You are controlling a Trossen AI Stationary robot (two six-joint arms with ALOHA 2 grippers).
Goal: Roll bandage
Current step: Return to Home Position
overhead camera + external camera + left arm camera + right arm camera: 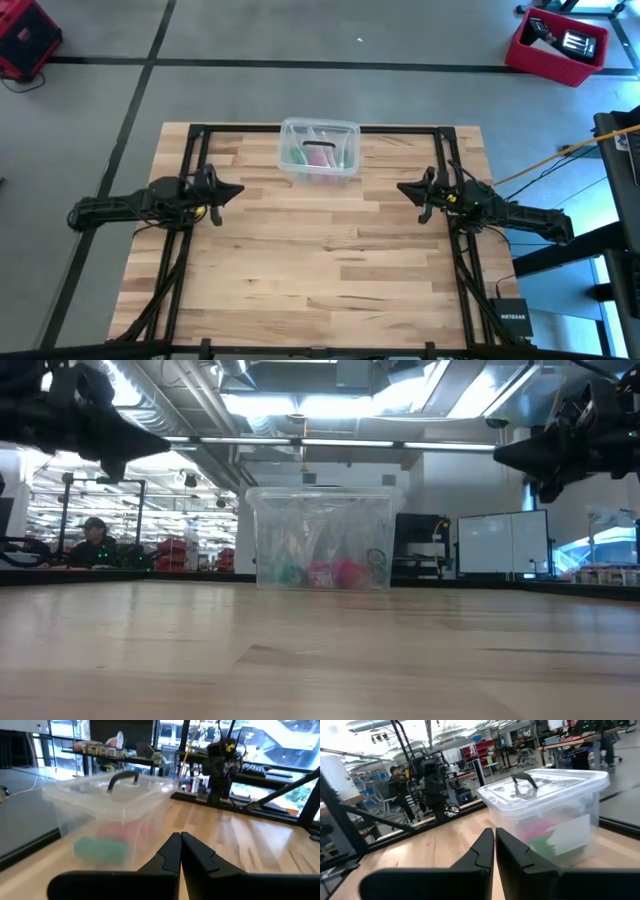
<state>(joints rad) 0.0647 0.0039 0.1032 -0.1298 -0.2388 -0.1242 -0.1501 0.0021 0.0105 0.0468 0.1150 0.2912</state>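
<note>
— Green bandage [100, 849]?
— Inside lidded clear bin [345, 130], twelve o'clock on table [300, 265].
— And elsewhere?
— At nine o'clock left tool [237, 190], at three right tool [402, 187]; both clenched on nothing, raised off table.

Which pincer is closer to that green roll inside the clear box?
Left. The green roll lies at the clear box's left end; the left pincer hangs off that side, the right pincer beyond the opposite end.
</note>
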